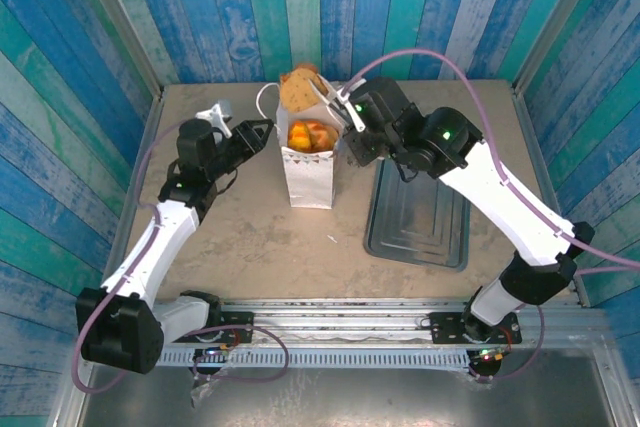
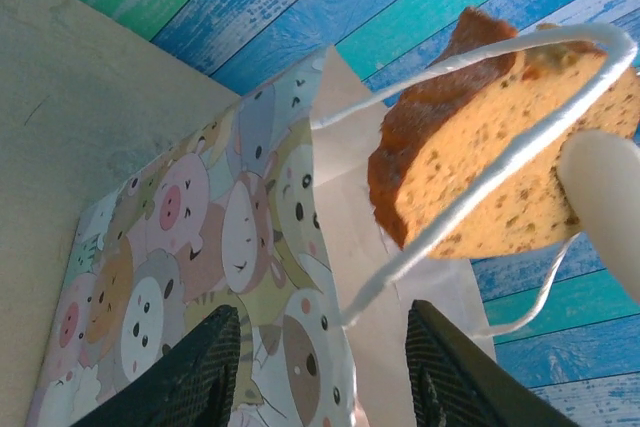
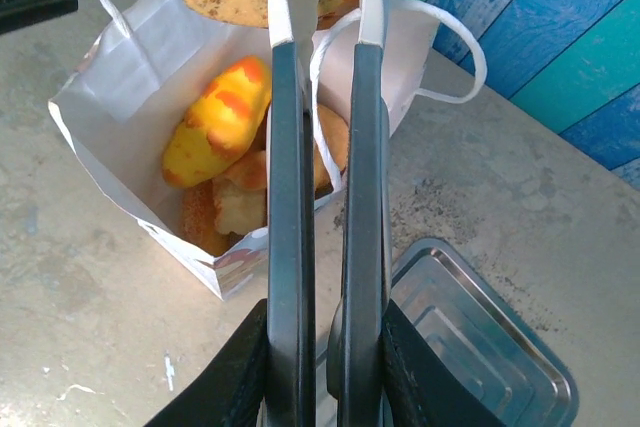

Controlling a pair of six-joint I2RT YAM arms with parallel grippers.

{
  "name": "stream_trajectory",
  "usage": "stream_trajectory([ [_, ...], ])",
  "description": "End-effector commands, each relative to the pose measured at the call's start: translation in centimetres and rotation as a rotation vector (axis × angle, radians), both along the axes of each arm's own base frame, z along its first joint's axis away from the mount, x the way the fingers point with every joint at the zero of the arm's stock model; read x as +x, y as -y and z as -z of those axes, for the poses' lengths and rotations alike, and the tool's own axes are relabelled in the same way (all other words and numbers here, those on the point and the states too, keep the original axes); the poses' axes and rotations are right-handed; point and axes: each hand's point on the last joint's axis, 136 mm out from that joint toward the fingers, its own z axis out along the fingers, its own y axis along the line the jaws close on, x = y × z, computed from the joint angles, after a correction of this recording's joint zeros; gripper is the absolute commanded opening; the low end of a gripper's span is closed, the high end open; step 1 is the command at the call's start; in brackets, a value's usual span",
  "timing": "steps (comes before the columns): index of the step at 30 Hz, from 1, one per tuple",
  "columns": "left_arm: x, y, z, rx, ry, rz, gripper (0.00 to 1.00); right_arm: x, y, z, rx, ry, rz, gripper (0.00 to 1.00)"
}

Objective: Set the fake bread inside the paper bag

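The white paper bag [image 1: 308, 179] stands upright mid-table, its side printed with cartoon animals [image 2: 200, 237]. Several orange and golden fake breads [image 3: 215, 122] lie inside it [image 1: 310, 134]. My right gripper [image 3: 322, 372] is shut on the metal tongs [image 3: 290, 147], which pinch a brown speckled slice [image 1: 300, 90] just above the bag's mouth. The slice [image 2: 500, 167] hangs behind a white cord handle [image 2: 470, 177]. My left gripper [image 2: 325, 367] is open, its fingers [image 2: 200, 367] either side of the bag's upper left edge, level with the rim [image 1: 258, 133].
A grey metal tray [image 1: 420, 222] lies right of the bag, below my right arm [image 3: 480, 347]. Blue and green plank walls close in the table on three sides. Bare tabletop [image 1: 260, 247] lies in front of the bag.
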Motion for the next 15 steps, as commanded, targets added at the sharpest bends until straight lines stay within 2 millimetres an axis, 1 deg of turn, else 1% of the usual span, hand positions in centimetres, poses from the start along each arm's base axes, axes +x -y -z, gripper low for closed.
stream_trajectory([
  [1, 0.8, 0.7, -0.7, -0.015, 0.022, 0.020, 0.45, 0.2, 0.5, -0.3, -0.053, 0.029, 0.011, 0.07],
  [4, 1.2, 0.9, -0.6, -0.024, 0.021, 0.029, 0.43, 0.3, 0.6, -0.7, -0.047, 0.039, 0.016, 0.07],
  [11, 1.7, 1.2, -0.4, -0.031, 0.018, 0.036, 0.38, -0.2, 0.5, -3.8, 0.014, 0.097, 0.004, 0.07],
  [15, 1.8, 1.3, -0.1, -0.029, 0.013, 0.038, 0.34, -0.9, 0.4, -5.3, 0.059, 0.122, -0.010, 0.07],
])
